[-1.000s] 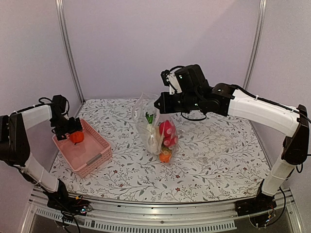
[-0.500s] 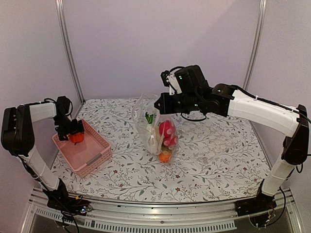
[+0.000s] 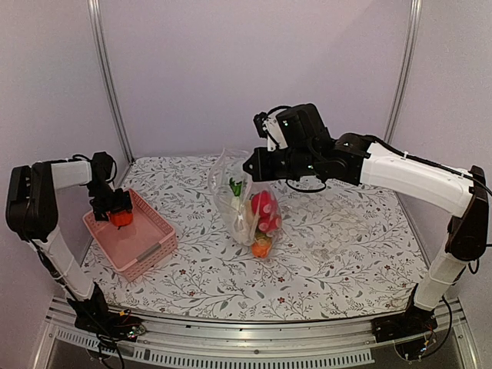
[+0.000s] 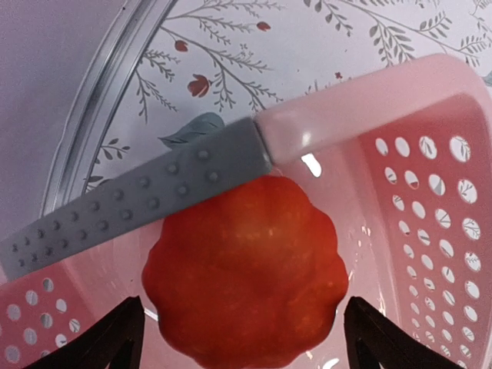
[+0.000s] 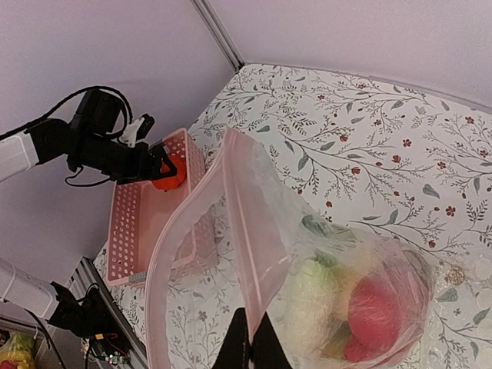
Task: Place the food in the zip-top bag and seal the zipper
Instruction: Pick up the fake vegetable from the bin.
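One pink perforated plastic basket (image 3: 150,244) sits on the counter (image 3: 346,238), along with one clear crinkly zip-top bag (image 3: 221,171) and one orange ribbed pumpkin toy (image 4: 246,269). Inside the bag show one white radish toy (image 3: 235,215), at least two red pieces (image 3: 264,204) and one orange piece (image 3: 261,247).

Soft, even light; faint shadows; small glare on pink basket (image 4: 306,140); slight close-up blur
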Robot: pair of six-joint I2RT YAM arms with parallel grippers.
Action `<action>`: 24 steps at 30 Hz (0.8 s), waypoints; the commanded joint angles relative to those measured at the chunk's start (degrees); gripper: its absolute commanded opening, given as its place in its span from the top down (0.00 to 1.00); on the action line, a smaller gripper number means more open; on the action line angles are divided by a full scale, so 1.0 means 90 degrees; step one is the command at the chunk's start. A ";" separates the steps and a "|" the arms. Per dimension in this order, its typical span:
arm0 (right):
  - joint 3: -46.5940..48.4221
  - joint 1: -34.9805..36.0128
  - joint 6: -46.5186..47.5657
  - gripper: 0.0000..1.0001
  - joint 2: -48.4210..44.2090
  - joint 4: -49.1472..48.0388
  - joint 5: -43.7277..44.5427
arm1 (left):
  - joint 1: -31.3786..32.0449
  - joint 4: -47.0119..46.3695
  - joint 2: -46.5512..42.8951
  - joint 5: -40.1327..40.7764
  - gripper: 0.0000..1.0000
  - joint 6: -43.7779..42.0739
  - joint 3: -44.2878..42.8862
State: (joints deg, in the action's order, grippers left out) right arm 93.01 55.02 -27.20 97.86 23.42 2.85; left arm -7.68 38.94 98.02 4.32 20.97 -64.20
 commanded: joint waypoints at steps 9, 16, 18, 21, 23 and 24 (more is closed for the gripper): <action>-0.0129 -0.0066 0.0025 1.00 -0.0238 -0.0148 -0.0048 | -0.0034 0.0131 0.0350 0.0219 0.08 -0.0104 -0.0239; -0.0149 -0.0076 0.0005 1.00 -0.0239 -0.0187 -0.0081 | -0.0012 0.0115 0.0301 0.0197 0.13 -0.0106 -0.0220; -0.0158 -0.0071 0.0005 1.00 -0.0243 -0.0188 -0.0083 | 0.0004 0.0116 0.0291 0.0192 0.14 -0.0109 -0.0220; -0.0159 -0.0070 -0.0005 1.00 -0.0239 -0.0188 -0.0073 | 0.0018 0.0126 0.0269 0.0240 0.15 -0.0109 -0.0215; -0.0159 -0.0072 -0.0005 1.00 -0.0250 -0.0194 -0.0073 | 0.0032 0.0113 0.0209 0.0274 0.17 -0.0104 -0.0205; -0.0159 -0.0069 -0.0005 1.00 -0.0258 -0.0192 -0.0067 | 0.0038 0.0110 0.0176 0.0292 0.17 -0.0110 -0.0187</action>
State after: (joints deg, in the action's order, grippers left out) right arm 92.55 54.68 -27.22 97.78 22.59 2.42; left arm -7.62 39.35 100.57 5.91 20.53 -65.43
